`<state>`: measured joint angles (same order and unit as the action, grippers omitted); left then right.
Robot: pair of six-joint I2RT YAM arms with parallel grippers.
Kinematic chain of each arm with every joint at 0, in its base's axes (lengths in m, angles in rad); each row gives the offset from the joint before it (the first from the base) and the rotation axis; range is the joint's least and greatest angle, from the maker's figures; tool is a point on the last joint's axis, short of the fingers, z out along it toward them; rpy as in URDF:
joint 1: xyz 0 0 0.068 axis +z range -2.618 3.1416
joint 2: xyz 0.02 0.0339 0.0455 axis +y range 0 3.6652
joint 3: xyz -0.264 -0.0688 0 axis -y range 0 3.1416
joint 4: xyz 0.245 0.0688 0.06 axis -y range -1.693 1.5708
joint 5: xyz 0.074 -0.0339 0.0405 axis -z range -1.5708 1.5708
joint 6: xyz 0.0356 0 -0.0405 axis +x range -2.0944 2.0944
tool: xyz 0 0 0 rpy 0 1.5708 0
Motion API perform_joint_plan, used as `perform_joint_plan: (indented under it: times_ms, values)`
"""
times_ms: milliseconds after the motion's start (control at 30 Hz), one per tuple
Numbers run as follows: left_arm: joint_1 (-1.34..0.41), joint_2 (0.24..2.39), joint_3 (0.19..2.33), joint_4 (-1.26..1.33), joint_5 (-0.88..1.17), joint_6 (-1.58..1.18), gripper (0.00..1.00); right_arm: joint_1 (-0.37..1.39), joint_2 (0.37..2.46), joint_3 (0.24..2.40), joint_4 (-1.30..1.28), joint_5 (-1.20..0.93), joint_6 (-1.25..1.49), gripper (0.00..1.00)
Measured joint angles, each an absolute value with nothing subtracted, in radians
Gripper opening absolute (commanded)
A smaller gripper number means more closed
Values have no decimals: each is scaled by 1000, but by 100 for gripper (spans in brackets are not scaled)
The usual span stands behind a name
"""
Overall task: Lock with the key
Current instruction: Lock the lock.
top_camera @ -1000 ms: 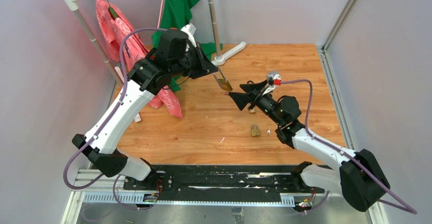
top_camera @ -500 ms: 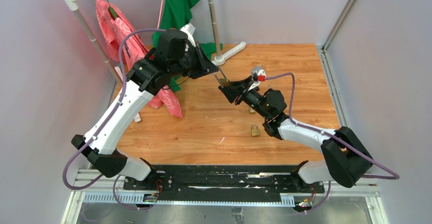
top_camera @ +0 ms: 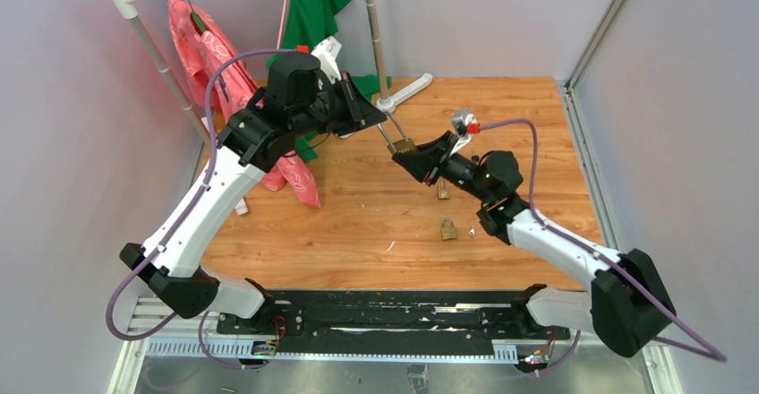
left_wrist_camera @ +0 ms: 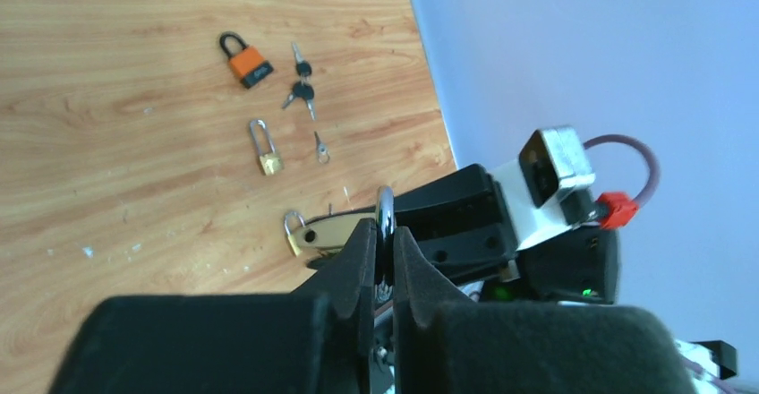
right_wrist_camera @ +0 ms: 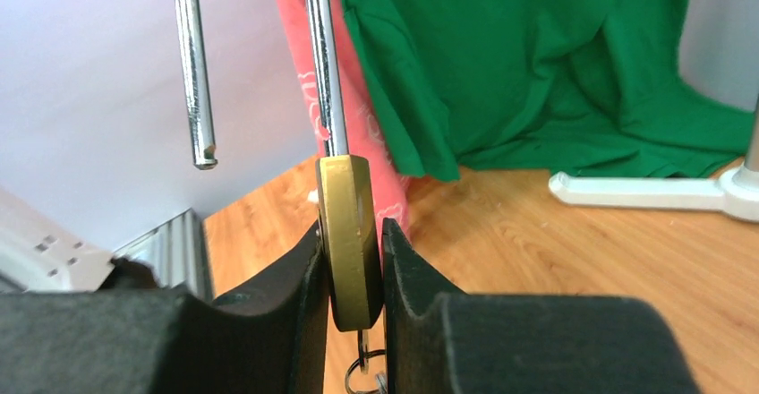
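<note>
A brass padlock (top_camera: 403, 146) with a long silver shackle is held in the air between both arms. My left gripper (top_camera: 380, 124) is shut on the shackle (left_wrist_camera: 386, 217), seen between its fingertips in the left wrist view. My right gripper (top_camera: 410, 155) is shut on the brass body (right_wrist_camera: 349, 233). The shackle's long leg (right_wrist_camera: 322, 63) enters the body. Its free end (right_wrist_camera: 199, 81) hangs out of the body, so the lock is open. A key on a ring (right_wrist_camera: 362, 372) sticks out under the body.
Two small brass padlocks (top_camera: 447, 229) (top_camera: 443, 192) lie on the wooden floor under the right arm. An orange padlock (left_wrist_camera: 249, 63), another brass padlock (left_wrist_camera: 265, 150) and loose keys (left_wrist_camera: 301, 81) show in the left wrist view. A clothes rack with pink (top_camera: 219, 81) and green (top_camera: 313, 9) garments stands at the back left.
My right gripper was open and apart from the padlock; it moved up and left and closed on the brass body. The left arm still holds the shackle and shifted slightly.
</note>
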<state>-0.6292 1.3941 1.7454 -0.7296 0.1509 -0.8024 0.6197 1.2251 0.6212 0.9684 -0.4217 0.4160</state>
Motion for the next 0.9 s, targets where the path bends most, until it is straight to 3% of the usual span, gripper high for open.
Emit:
perform_joint_plan:
  times_ms: [233,300,367,433,467,733,900]
  values:
    - [-585,1337,1617,-658,314,-683,41,467,1081,788,506,-638,476,0]
    - [-585,1330,1583,-654,376,-640,54,439,1064,834,398,-703,471,0]
    - [-585,1331,1565,-652,426,-593,78,429,1063,884,298,-779,461,0]
    - [-585,1330,1560,-654,451,-552,85,424,1066,923,217,-843,450,0]
    - [-585,1329,1559,-653,461,-530,98,424,1068,942,184,-875,447,0]
    - [-585,1229,1535,-675,471,-303,100,387,1102,1081,-71,-1104,386,0]
    - [-585,1027,1342,-583,442,-133,100,385,1139,1170,-251,-1185,294,0]
